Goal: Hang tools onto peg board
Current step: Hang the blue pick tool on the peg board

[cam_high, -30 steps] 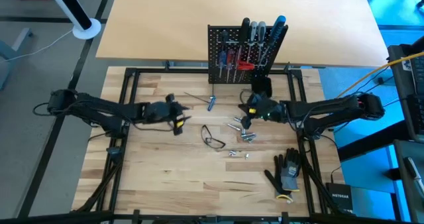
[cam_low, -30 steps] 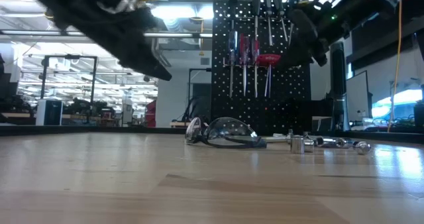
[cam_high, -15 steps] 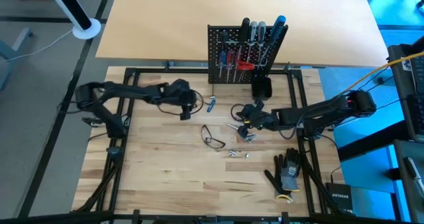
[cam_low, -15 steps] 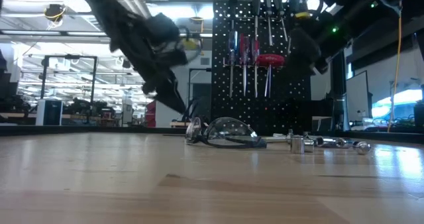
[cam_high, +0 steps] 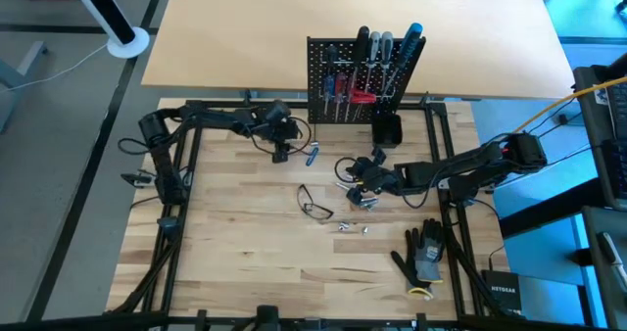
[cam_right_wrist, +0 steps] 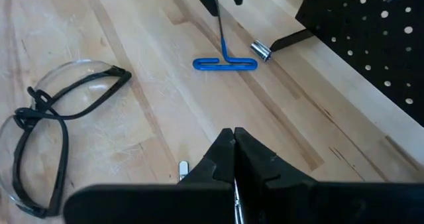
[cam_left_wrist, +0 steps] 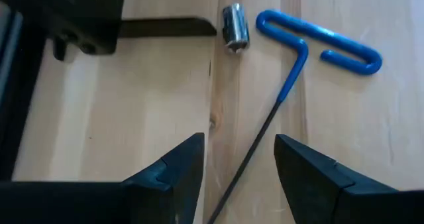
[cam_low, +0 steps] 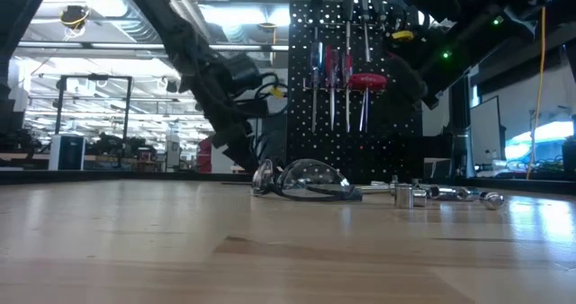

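In the high view, the left gripper (cam_high: 282, 152) was seen lowered over the table (cam_high: 245, 262) in front of the peg board (cam_high: 338, 81), with a blue-handled key (cam_high: 312, 154) lying just beside it; the right gripper (cam_high: 359, 177) was held over a cluster of sockets (cam_high: 364, 201), near the glasses (cam_high: 314, 205), and gloves (cam_high: 423, 255) lay well apart toward the right. Several tools (cam_high: 377, 62) were already hung on the board, and a black cup (cam_high: 387, 129) stood at its foot. In the low view, the glasses (cam_low: 301, 180) and sockets (cam_low: 441, 194) were shown resting on the wood before the upright board (cam_low: 355, 88), and a lit workshop with shelving was seen behind; the key was hidden there. In the left wrist view, the fingers (cam_left_wrist: 182, 168) were seen spread, with the thin shaft of the key (cam_left_wrist: 291, 71) running between them untouched, and a single socket (cam_left_wrist: 234, 26) lying beside its blue handle. In the right wrist view, the fingers (cam_right_wrist: 222, 151) were pressed together on nothing, and the key (cam_right_wrist: 225, 61) and glasses (cam_right_wrist: 50, 131) were seen ahead on the pale planks.
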